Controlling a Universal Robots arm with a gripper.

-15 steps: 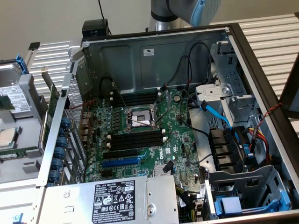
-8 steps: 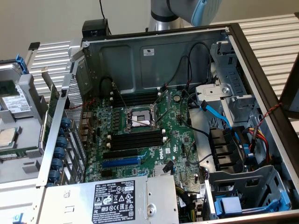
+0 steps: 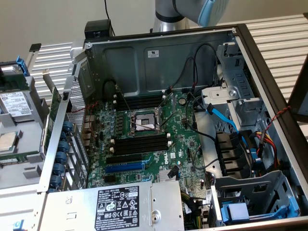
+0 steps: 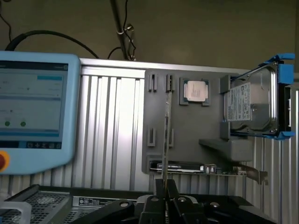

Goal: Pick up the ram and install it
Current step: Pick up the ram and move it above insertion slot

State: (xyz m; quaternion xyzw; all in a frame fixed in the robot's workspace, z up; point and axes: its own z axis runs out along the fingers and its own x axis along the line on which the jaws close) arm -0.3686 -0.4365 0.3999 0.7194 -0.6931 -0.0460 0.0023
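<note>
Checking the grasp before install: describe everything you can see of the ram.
The ram shows edge-on in the wrist view: a long, very thin strip, dark with a lighter glinting edge, so its chips and label cannot be made out. It sticks out on both sides of the fingers, which are shut on it near its middle, one on each flat face. Nothing else touches it; its far end hangs free in the air, in front of a grey parts rack.

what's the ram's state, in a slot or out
Out. The ram sits clamped edge-on in the tool; the board's black slots look empty.
</note>
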